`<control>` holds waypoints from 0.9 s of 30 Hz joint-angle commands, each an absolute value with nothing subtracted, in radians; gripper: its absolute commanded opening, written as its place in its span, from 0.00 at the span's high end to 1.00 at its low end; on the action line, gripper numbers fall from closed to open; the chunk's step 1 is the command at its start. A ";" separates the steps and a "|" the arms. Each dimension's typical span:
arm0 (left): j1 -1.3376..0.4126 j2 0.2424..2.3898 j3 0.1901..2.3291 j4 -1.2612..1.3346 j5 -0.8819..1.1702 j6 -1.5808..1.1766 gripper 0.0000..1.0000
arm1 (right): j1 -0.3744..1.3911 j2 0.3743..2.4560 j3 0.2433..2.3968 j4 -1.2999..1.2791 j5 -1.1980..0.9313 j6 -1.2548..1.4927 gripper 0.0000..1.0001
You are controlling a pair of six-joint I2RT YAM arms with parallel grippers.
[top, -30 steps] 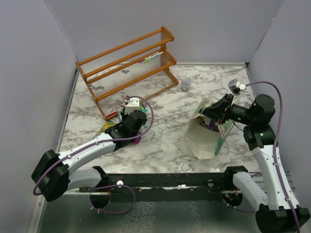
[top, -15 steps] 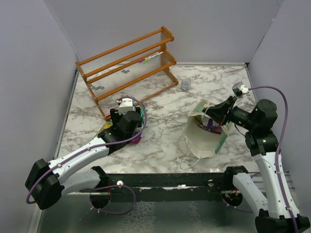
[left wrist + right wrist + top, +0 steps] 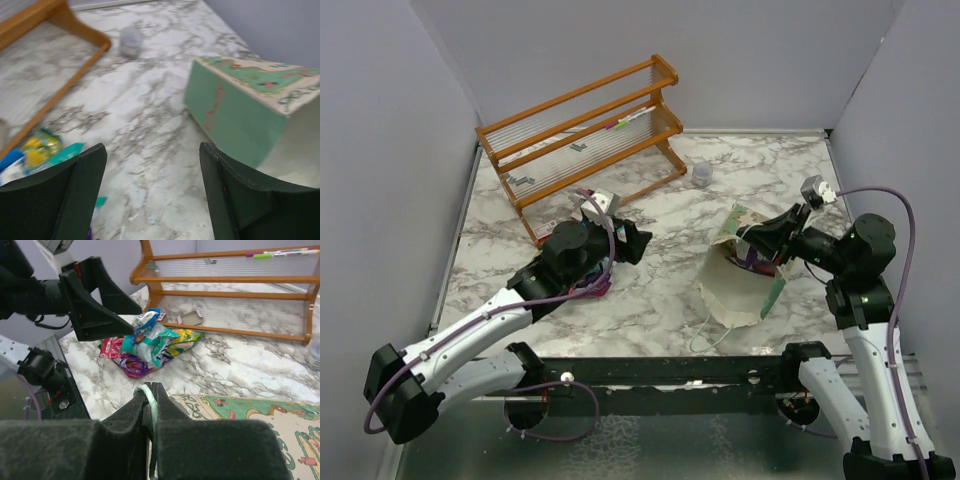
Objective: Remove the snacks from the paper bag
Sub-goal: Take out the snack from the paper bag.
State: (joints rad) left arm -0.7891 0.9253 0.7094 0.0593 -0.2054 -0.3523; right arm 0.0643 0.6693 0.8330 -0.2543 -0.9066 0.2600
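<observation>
Swung off snacks (image 3: 150,342) toward paper bag (image 3: 732,290): left pincer (image 3: 632,241), spread; right pincer (image 3: 148,390) pinches its cord handle, seemingly.

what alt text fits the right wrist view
The right jaws are shut on the cord handle of the mint-green paper bag. Beyond, snack packets lie piled on the marble table by a wooden rack, with the left arm open-jawed beside them.
</observation>
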 commanded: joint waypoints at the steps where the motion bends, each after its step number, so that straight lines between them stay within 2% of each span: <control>1: -0.796 0.989 0.728 0.265 0.225 -0.308 0.25 | 0.067 0.671 0.776 -0.152 -1.016 0.336 0.98; 4: -0.831 1.001 0.668 0.371 0.267 -0.345 0.27 | 0.067 0.688 0.635 0.025 -1.095 0.533 0.98; 7: -0.870 0.999 0.628 0.408 0.254 -0.369 0.28 | 0.067 0.700 0.419 0.407 -1.282 0.836 0.98; 8: -0.883 0.997 0.616 0.412 0.244 -0.370 0.28 | 0.067 0.689 0.386 0.434 -1.300 0.861 0.98; 11: -0.926 0.982 0.585 0.427 0.245 -0.347 0.28 | 0.069 0.642 0.386 0.286 -1.269 0.764 0.97; 15: -1.036 0.980 0.549 0.484 0.201 -0.312 0.28 | 0.069 0.680 0.518 0.114 -1.163 0.605 0.98; 23: -1.401 1.133 0.474 0.735 -0.246 -0.162 0.33 | 0.068 0.752 0.603 0.271 -1.111 0.673 0.98; 27: -1.463 1.306 0.554 0.767 -0.331 -0.074 0.39 | 0.069 0.744 0.612 0.246 -1.111 0.663 0.98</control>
